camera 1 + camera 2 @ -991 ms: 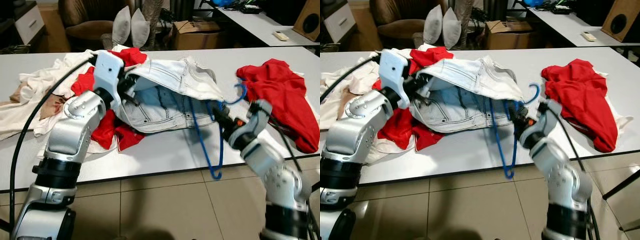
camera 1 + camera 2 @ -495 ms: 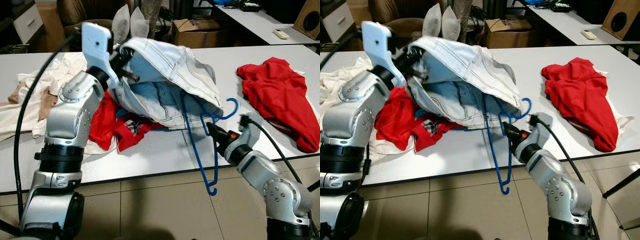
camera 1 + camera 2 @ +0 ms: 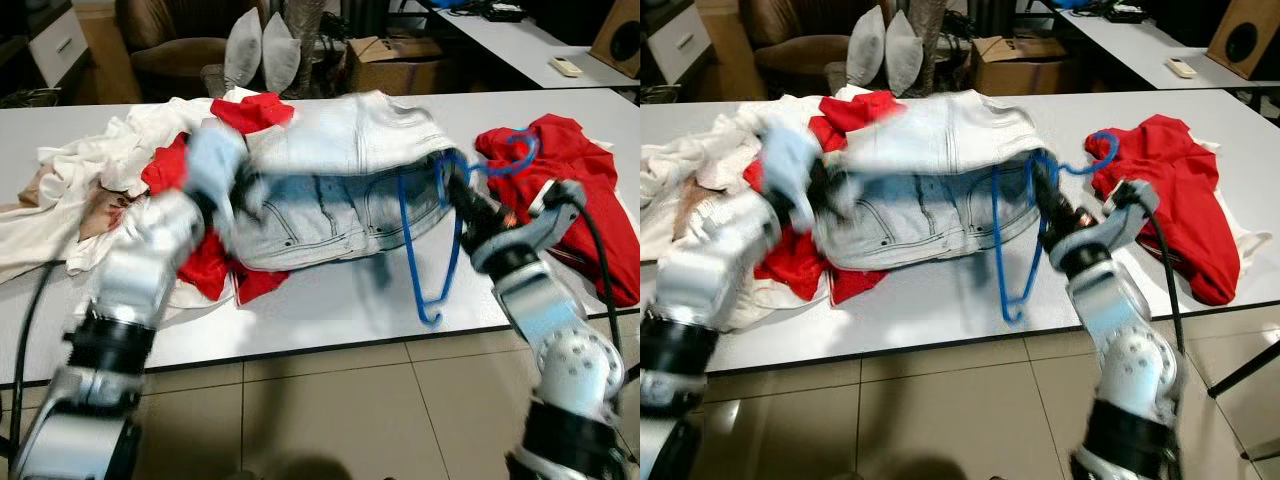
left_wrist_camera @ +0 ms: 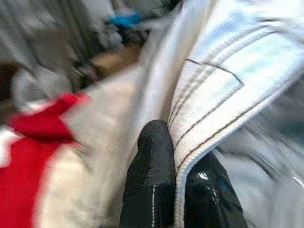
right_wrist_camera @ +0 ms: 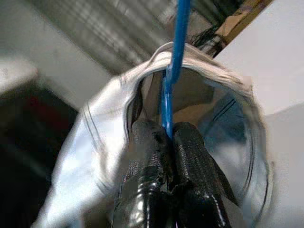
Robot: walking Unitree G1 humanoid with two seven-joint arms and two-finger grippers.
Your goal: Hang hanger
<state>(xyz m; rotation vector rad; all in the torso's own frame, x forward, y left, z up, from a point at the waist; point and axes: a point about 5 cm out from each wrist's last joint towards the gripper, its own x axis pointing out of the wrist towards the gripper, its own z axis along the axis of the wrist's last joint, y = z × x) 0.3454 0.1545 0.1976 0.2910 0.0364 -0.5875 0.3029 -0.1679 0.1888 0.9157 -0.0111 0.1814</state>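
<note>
The left arm is smeared by motion blur in the eye views, so its outline is hard to make out. In the left wrist view the left pincer (image 4: 175,190) is seen clenched on the seam of the pale denim garment (image 3: 330,190), at centre frame on the white counter (image 3: 330,305). Part of the blue hanger (image 3: 440,240) is hidden inside the denim opening. Its long axis runs steeply downward, hook toward the upper right over the red garment (image 3: 580,190). The right pincer (image 5: 166,137) is clamped on the hanger's wire.
</note>
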